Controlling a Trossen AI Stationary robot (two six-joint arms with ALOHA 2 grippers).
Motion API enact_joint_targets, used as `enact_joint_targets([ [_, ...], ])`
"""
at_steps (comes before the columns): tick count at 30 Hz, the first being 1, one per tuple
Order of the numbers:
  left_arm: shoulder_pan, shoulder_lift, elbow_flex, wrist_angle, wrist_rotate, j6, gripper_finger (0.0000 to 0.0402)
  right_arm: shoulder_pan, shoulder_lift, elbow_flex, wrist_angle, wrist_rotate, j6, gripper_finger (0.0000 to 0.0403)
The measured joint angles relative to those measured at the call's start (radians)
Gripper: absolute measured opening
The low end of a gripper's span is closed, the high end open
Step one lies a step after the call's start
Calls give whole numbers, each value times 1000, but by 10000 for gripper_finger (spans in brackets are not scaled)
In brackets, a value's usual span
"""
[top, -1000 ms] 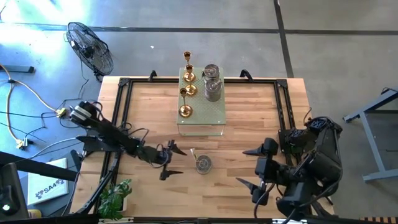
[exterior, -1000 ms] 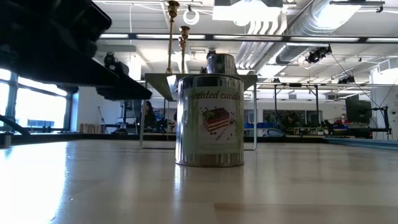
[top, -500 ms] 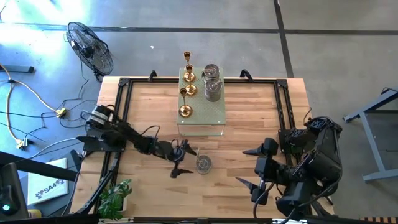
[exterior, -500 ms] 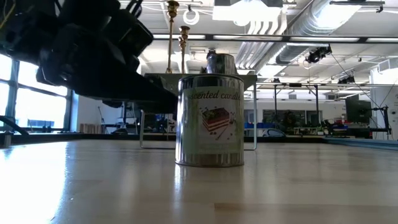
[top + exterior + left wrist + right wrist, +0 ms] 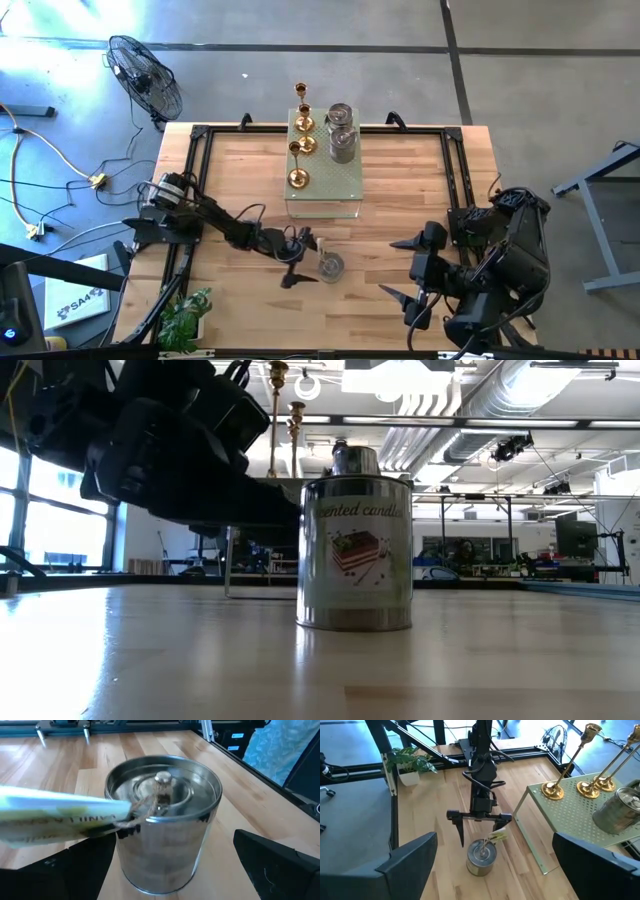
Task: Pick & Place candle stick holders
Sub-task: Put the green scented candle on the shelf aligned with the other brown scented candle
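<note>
The left end effector (image 5: 305, 259) reaches low across the bench (image 5: 230, 190), toward the middle of its near half, fingers spread wide on either side of a squat silver candle tin (image 5: 329, 266). In the left wrist view that tin (image 5: 162, 820) sits between the two dark fingers (image 5: 272, 865) with a gap showing at each side, so nothing is gripped. A pale paper tag (image 5: 60, 820) tied by string hangs from the knob on its lid.

The pale green perforated stand is at the middle of the bench's far edge. On it stand three gold candle stick holders (image 5: 299, 179) in a row along one side, and two more silver tins (image 5: 342, 146) beside them.

The right end effector (image 5: 405, 283) waits near the bench's near right corner, its fingers wide apart and holding nothing. A small potted plant (image 5: 185, 318) sits at the near left corner.
</note>
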Motion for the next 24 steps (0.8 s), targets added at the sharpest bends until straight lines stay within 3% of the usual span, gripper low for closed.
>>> enact_joint_targets([
  [24, 0, 11, 55, -37, -34, 1, 397, -5, 1, 0, 0, -3, -34, 390],
])
